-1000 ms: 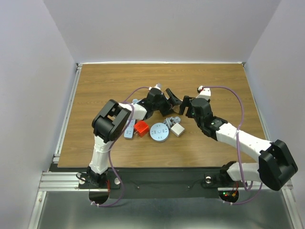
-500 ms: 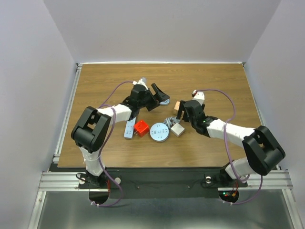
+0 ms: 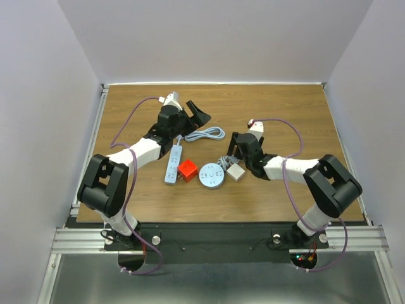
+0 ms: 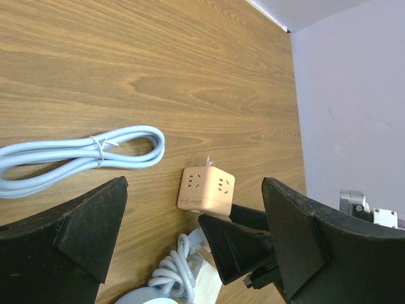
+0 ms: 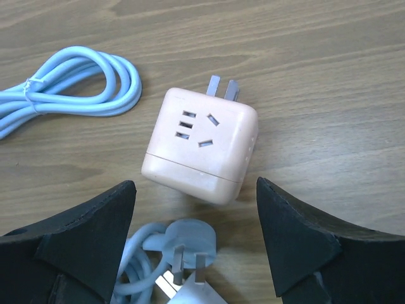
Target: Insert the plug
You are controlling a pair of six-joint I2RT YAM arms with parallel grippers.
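Note:
A peach cube socket (image 5: 201, 153) lies on the wood with two metal prongs (image 5: 223, 85) pointing away from me. Just in front of it lies a pale blue plug (image 5: 183, 244) on a coiled cord, its two pins facing a white block. My right gripper (image 5: 193, 190) is open, low over the table, one finger on each side of the cube's near face and apart from it. From above, this gripper (image 3: 238, 144) hides the cube. My left gripper (image 3: 195, 114) is open and empty at the back left. From there it looks toward the cube (image 4: 205, 188).
A tied loop of light blue cable (image 3: 205, 134) lies between the two grippers. In front of it are a white power strip (image 3: 173, 163), a red cube (image 3: 186, 170), a round grey disc (image 3: 211, 175) and a white cube (image 3: 235, 171).
My left arm has swung back and to the left, away from the middle. The right gripper has moved left and lower onto the peach cube, its jaws narrowing slightly.

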